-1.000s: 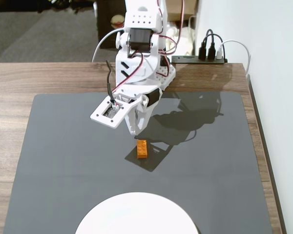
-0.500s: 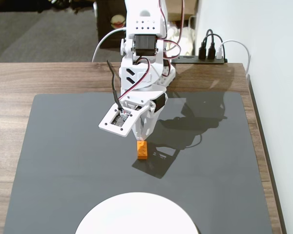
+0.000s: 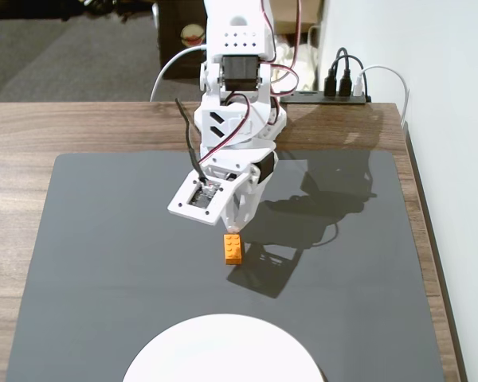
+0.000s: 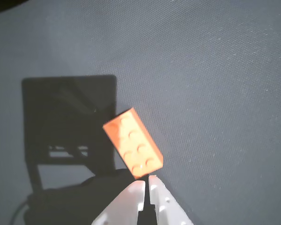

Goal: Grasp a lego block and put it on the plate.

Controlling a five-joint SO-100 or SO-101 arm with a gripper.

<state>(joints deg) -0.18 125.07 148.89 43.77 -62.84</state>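
The lego block lies flat on the dark grey mat, studs up, roughly at the mat's centre and well clear of all four mat edges. In the fixed view its long side runs toward the near and far edges of the mat. In the wrist view the lego block sits at a slant, its two rows of studs plain to see, with its lower end just beyond the fingertips.

The gripper hangs just behind the far end of the block, tips pointing down. In the wrist view the gripper shows its two white fingers brought together, only a thin slit between them, and nothing held in that slit. Whether the tips touch the block's end I cannot tell.

The plate lies at the near edge of the mat, cut off by the bottom of the fixed view, well apart from the block.

The mat rests on a wooden table. The arm's base stands at the far edge of the mat, and a black power strip with plugs sits at the table's far right corner.
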